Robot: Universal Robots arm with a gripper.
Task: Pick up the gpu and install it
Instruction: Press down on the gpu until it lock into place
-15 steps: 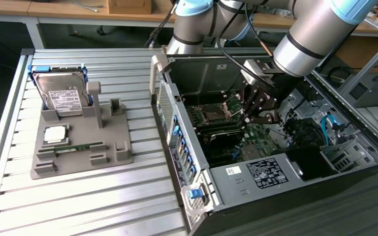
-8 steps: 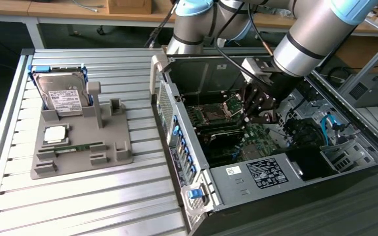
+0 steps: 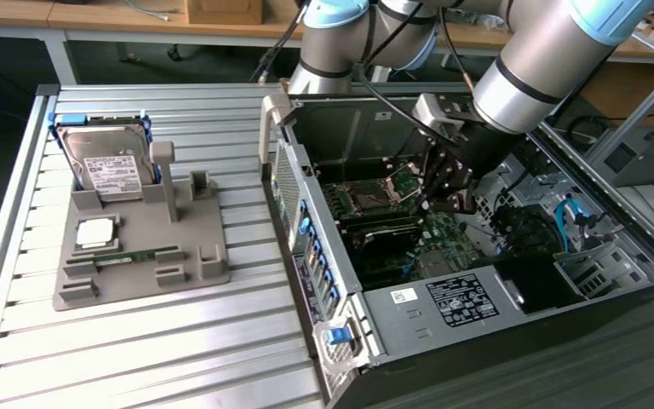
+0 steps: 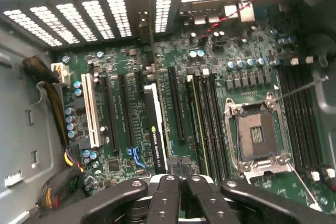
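Right up at the wrist camera, the gripper [image 4: 176,182] has its two black fingers [image 4: 164,198] pressed together, closed right down, and the gpu [image 4: 155,129] stands on edge just beyond the tips, its dark top edge with a small green logo running away along the motherboard [image 4: 210,61]; whether the fingers actually pinch its near end, I cannot tell. The card sits upright among the expansion slots, a white slot [image 4: 90,111] on one side and long dark slots flanking it. Crowding things nearby: a bundle of yellow and black cables [image 4: 50,98] hugging the case wall, and the empty CPU socket [image 4: 257,135] with its metal frame (its thin lever sticking out at an angle). Beyond, the slotted rear grille [image 4: 94,17] glows with light. From the exterior view, the arm [image 3: 531,68] reaches down into the open computer case [image 3: 418,298], gripper [image 3: 446,183] deep inside over the board. Well apart on the exterior view's left, a grey fixture tray [image 3: 208,260] holds a hard drive [image 3: 106,162] standing upright, a processor chip [image 3: 96,230] lying flat, and a green memory stick [image 3: 134,256].
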